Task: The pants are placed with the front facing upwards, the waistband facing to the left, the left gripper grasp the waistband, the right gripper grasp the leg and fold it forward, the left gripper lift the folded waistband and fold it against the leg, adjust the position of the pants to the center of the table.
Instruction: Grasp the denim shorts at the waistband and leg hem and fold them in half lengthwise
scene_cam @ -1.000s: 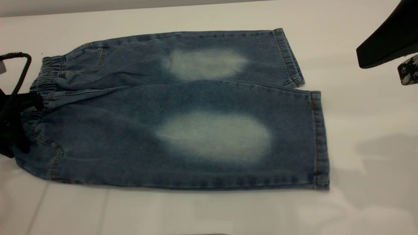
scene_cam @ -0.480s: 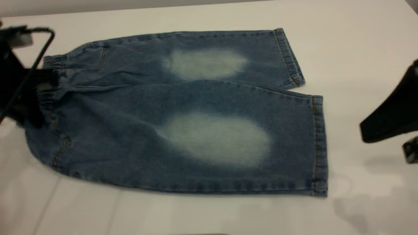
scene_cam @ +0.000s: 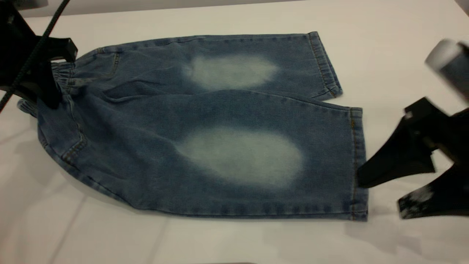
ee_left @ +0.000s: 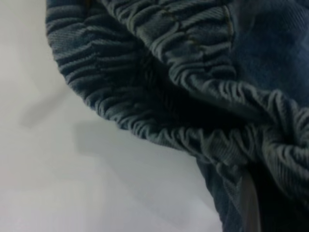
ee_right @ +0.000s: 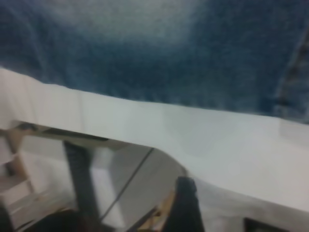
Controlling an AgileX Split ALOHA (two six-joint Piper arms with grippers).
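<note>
blue denim pants (scene_cam: 220, 124) with pale faded oval patches lie flat on big white matte table (scene_cam: 234, 238), legs toward 3 o'clock, ruffled dark elastic waistband (scene_cam: 60, 75) at 9 o'clock. black two-fingered left gripper (scene_cam: 49, 79) at 10 o'clock, fingers clamped on waistband, that end raised off table. black right gripper (scene_cam: 381, 192) at 4 o'clock, fingers spread wide, nothing held, upper fingertip touching near leg's stitched hem (scene_cam: 357, 161). far leg hem untouched.
</note>
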